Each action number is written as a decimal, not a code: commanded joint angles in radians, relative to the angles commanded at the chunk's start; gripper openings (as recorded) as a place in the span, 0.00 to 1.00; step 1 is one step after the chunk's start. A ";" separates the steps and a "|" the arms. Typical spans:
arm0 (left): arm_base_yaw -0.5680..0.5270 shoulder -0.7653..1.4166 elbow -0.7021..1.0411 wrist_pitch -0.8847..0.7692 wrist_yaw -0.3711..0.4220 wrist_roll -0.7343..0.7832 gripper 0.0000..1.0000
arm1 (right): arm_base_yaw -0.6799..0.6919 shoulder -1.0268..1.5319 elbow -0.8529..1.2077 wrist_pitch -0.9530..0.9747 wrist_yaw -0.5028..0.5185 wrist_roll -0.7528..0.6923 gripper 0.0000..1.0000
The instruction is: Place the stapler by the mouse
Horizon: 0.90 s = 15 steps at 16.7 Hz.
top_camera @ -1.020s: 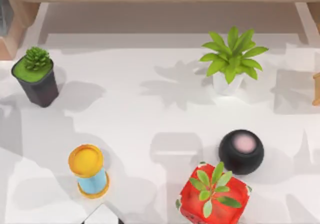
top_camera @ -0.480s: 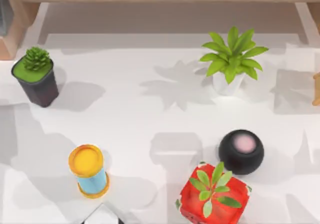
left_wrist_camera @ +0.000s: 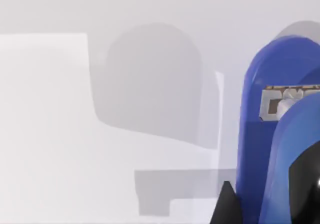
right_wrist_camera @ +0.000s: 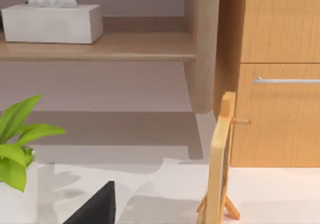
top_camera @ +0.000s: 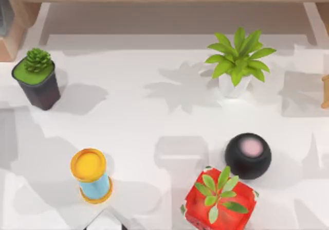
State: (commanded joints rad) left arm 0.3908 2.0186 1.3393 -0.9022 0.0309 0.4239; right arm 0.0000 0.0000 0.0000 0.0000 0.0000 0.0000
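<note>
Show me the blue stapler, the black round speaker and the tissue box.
blue stapler (left_wrist_camera: 260,149), left wrist view, its blue body.
black round speaker (top_camera: 241,160), top view, its dark shell.
tissue box (right_wrist_camera: 50,23), right wrist view, its front face.

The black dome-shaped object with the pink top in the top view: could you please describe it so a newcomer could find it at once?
Start at the white table and go to its right half, near the front edge. There, the black dome with a pale pink circular top sits touching the back right corner of the red box holding a green plant. It is the only round, dark, leafless object there.
</note>
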 joint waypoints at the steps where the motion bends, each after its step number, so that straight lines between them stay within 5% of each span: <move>1: 0.000 0.000 0.000 0.000 0.000 0.000 0.38 | 0.000 0.000 0.000 0.000 0.000 0.000 1.00; 9: 0.000 0.000 0.000 0.000 0.000 0.000 0.98 | 0.000 0.000 0.000 0.000 0.000 0.000 1.00; 15: 0.000 0.000 0.000 0.000 0.000 0.000 1.00 | 0.000 0.000 0.000 0.000 0.000 0.000 1.00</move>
